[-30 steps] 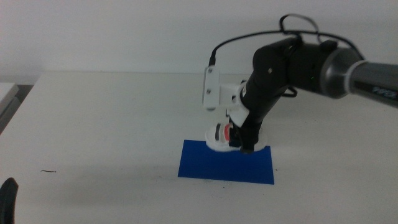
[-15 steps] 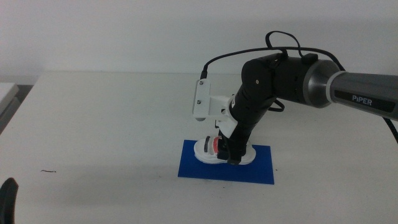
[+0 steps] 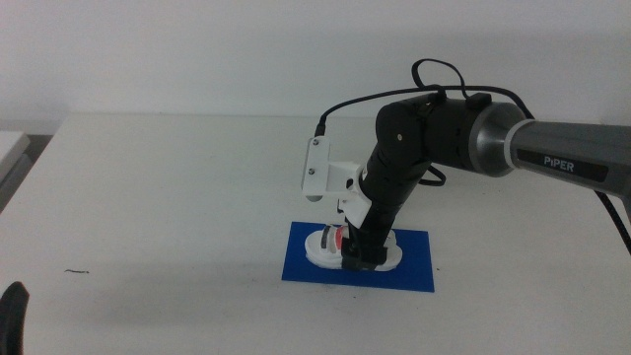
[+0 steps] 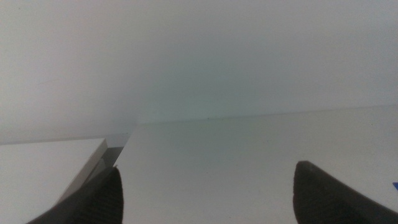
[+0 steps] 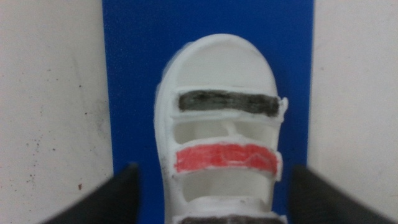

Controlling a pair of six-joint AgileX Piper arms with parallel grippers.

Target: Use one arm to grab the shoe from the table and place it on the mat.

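Observation:
The white shoe (image 3: 323, 248) with dark and red straps rests on the blue mat (image 3: 414, 264), near its middle, on the white table (image 3: 177, 187). My right gripper (image 3: 360, 258) reaches down from the right and is opening around the shoe. In the right wrist view the shoe (image 5: 217, 68) lies lengthwise on the mat (image 5: 130, 74), and my right gripper (image 5: 214, 186) has one jaw close along each side of it. My left gripper (image 3: 12, 316) waits at the bottom left corner. It is open in the left wrist view (image 4: 208, 193).
A small dark mark (image 3: 77, 271) lies on the table at the left. A second pale surface (image 3: 10, 148) adjoins the table's left edge, with a gap between them in the left wrist view (image 4: 115, 149). A white wall stands behind.
My right arm has moved left and down with the shoe, from the mat's back edge to its middle. The shoe now sits low on the mat. The left arm has not moved.

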